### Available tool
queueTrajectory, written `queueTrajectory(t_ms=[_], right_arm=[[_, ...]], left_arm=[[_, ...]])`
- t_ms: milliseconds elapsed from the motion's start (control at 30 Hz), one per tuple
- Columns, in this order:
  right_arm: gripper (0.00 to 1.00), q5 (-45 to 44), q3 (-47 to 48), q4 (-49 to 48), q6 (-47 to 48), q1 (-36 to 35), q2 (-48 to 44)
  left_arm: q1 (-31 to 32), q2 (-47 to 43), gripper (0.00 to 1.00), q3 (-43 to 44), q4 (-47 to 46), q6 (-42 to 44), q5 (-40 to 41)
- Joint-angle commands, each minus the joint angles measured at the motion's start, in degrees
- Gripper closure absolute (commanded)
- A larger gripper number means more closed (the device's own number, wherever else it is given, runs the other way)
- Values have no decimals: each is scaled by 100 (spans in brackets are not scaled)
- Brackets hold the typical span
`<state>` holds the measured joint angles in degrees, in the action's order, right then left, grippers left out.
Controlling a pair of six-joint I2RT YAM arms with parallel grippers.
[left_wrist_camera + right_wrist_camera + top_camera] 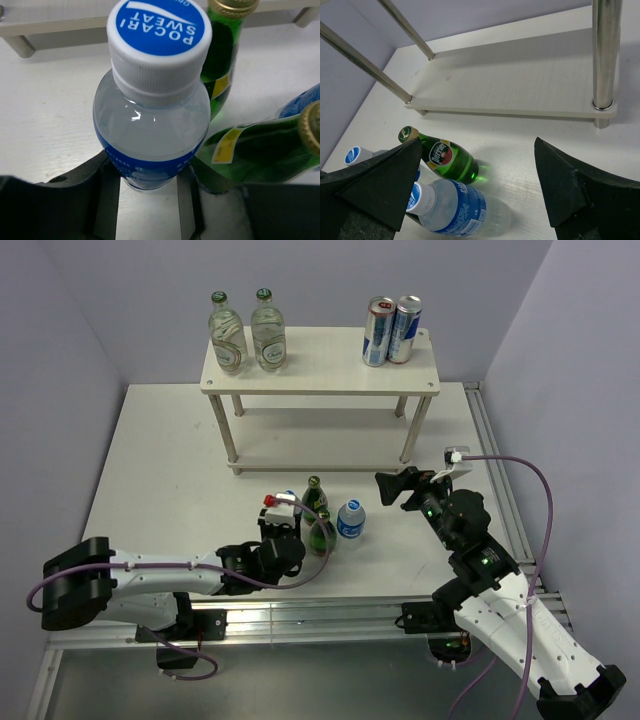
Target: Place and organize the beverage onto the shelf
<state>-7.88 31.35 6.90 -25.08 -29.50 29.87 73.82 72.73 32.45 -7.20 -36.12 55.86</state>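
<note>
The shelf (320, 362) stands at the back of the surface (160, 460), with two clear bottles (247, 335) and two cans (392, 332) on its top board. In front of it, the left fingers (107, 200) are clamped on a water bottle (150, 120) just beside two green bottles (321, 532). The right fingers (385, 185) are wide apart and hold nothing.

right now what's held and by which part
Left fingers grip the clear plastic white-capped bottle around its blue-labelled body; right fingers open, holding nothing.

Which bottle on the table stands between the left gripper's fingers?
The Pocari Sweat bottle filling the left wrist view; the green bottles and the second Pocari bottle are outside the left gripper.
</note>
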Motion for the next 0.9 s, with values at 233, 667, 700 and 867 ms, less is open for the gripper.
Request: queueTrajectory(t_ms=[233,667,700,867], right_arm=[[0,67,-50,-189,-32,-39,1],[0,76,-50,-180,-32,-30,28],[0,59,-50,-180,-23,-30,28],[0,76,-50,-180,-23,-30,45]], left_arm=[[-200,-1752,100,359,202,1140,831],[-2099,-1552,100,613,-1687,2504,-777],[-2213,-1490,100,709,-1853,2531,-882],[-2837,-893,100,1088,-2232,2768,-1427]])
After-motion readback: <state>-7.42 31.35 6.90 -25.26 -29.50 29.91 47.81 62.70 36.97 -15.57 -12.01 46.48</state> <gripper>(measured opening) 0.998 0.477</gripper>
